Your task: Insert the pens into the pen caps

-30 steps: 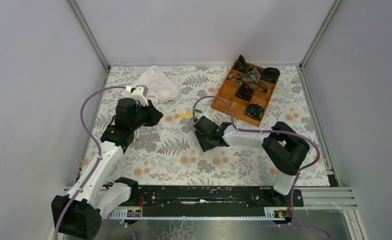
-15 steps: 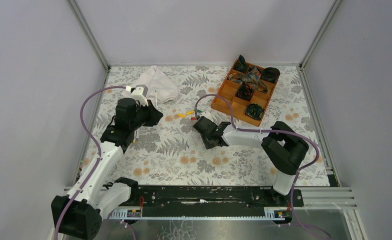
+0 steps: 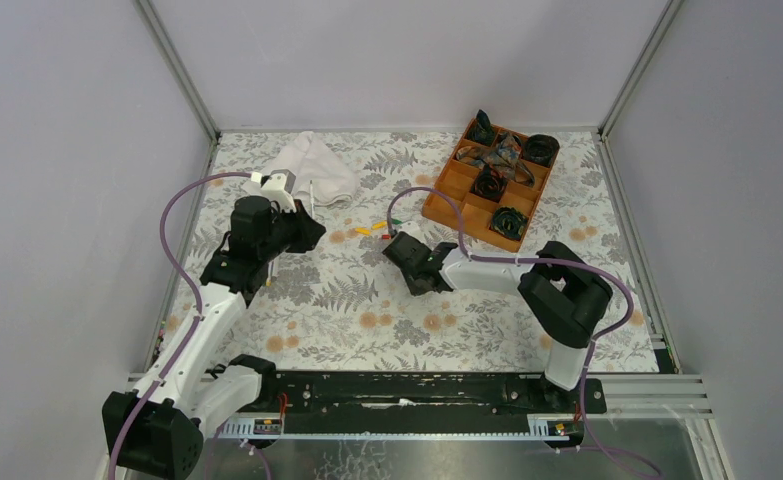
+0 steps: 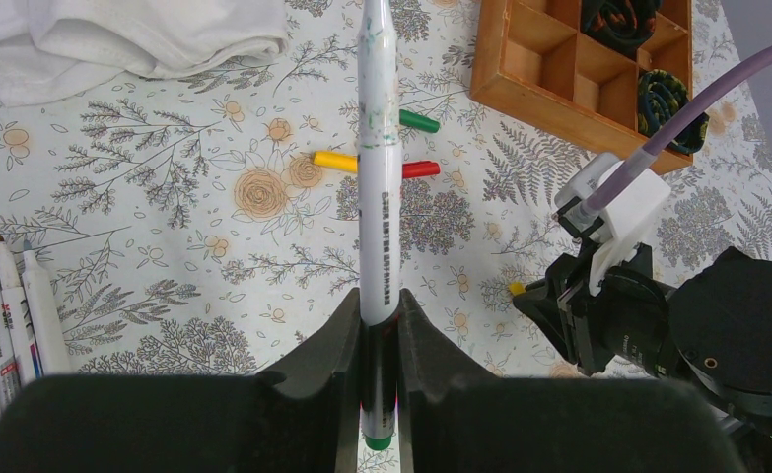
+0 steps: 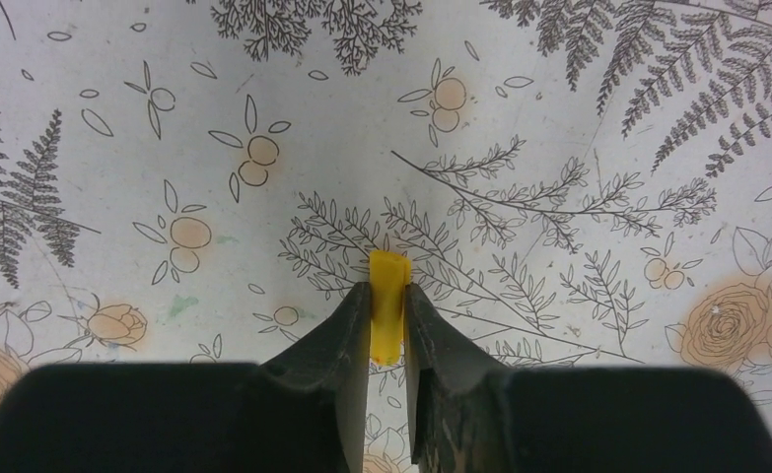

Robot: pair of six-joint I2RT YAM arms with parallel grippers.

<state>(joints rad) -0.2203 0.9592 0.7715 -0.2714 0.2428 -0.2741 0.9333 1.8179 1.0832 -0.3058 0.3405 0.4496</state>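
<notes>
Left gripper (image 4: 380, 315) is clamped on a pen (image 4: 379, 177) — barrel runs straight out between the fingers, green end at the back, far tip cut off by the frame edge. Right gripper (image 5: 387, 305) pinches a yellow cap (image 5: 388, 286). Its lower end is hidden between the fingers, and I can't make it out from the top camera. Loose caps (image 4: 334, 161) — green, yellow, red — lie on the table (image 4: 165, 256) beside the pen's line. More pens (image 4: 17, 315) at the left edge, partly cropped.
</notes>
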